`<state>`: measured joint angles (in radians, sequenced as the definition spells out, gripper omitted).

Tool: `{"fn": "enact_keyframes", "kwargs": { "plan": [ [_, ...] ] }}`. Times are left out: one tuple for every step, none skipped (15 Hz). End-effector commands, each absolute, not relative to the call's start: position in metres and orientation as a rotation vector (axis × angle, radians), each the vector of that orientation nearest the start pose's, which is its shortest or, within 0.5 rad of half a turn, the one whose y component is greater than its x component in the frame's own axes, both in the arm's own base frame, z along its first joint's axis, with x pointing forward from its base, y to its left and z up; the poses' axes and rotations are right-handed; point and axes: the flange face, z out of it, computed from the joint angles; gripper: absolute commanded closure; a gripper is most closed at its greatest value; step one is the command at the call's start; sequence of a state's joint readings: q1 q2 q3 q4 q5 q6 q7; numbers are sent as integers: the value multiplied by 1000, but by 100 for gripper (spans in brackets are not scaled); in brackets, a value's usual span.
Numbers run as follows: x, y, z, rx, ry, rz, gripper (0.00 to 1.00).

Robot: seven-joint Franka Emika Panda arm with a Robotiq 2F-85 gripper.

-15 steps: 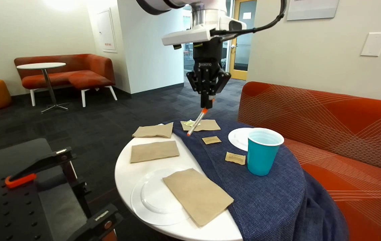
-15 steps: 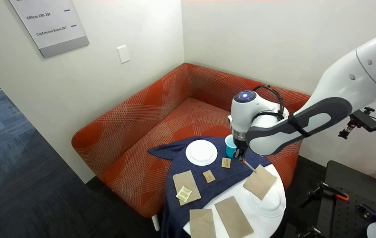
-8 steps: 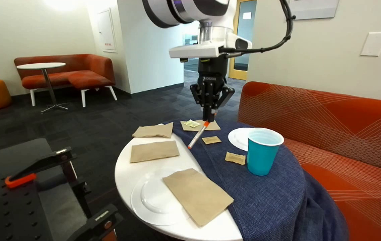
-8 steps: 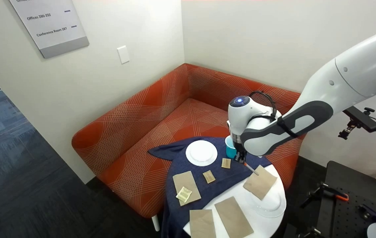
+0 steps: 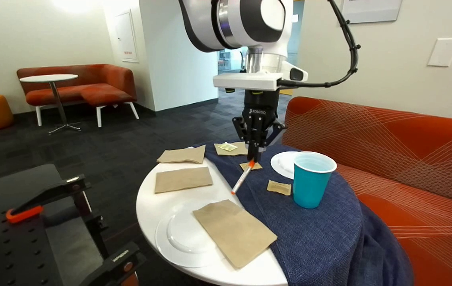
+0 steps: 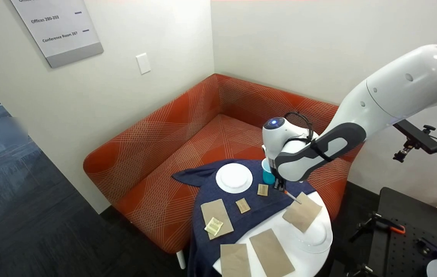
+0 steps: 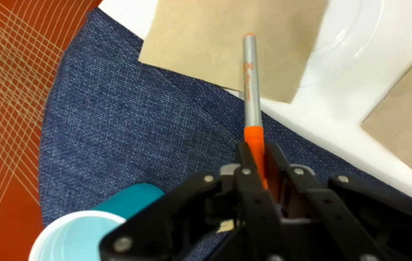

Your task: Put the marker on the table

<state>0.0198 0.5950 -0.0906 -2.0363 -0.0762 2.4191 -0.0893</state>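
Half-draped table (image 5: 146,206) below, marker (image 7: 252,90) aslant in end effector's (image 7: 258,150) grasp

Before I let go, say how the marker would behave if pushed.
The marker looks slim and round, so it may roll. Its silver surface looks smooth, so perhaps slippery. Held only by its orange end in the gripper, it shows no bend, so it is probably stiff.

A dark blue cloth (image 5: 321,238) covers part of the round white table (image 5: 150,206). Brown paper (image 5: 183,179) and a clear plate (image 5: 186,236) sit on the white part, a blue-green cup (image 5: 311,187) and white plate (image 6: 234,177) on the cloth.
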Motion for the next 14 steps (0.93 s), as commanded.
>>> {"fn": "enact_keyframes", "kwargs": {
  "plan": [
    [583,-50,121,-3179,-239,422,96],
    [587,-51,118,-3173,-260,423,96],
    [590,-53,115,-3170,-274,426,96],
    [595,-54,113,-3170,-278,420,96],
    [601,-56,112,-3165,-289,416,96],
    [607,-55,109,-3162,-287,409,96],
    [613,-54,107,-3160,-296,397,96],
    [618,-54,106,-3156,-299,390,96],
    [624,-53,103,-3151,-301,378,96],
    [628,-51,100,-3148,-299,372,96],
    [632,-48,97,-3143,-304,367,96],
    [635,-45,94,-3137,-313,364,96],
    [638,-42,90,-3131,-323,360,96],
    [640,-40,86,-3127,-331,360,96]
  ]
}}
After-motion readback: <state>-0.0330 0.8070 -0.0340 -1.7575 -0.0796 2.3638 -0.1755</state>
